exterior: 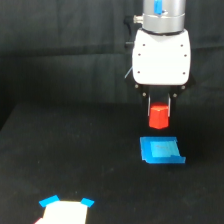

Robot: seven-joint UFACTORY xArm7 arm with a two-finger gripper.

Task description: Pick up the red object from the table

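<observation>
The red object (159, 116), a small stubby red-orange block, hangs between the dark fingers under the white body of my gripper (159, 106). The gripper is shut on it. The block is off the table (75, 155), a short way above the black cloth. Right under it lies a flat blue square patch (160, 150). The fingers' tips are mostly hidden by the block.
A pale rectangle with blue tape at its corners (65, 210) sits at the bottom edge toward the exterior view's left. Black cloth hangs as a backdrop behind the table. The arm's silver wrist (162, 15) comes down from the top.
</observation>
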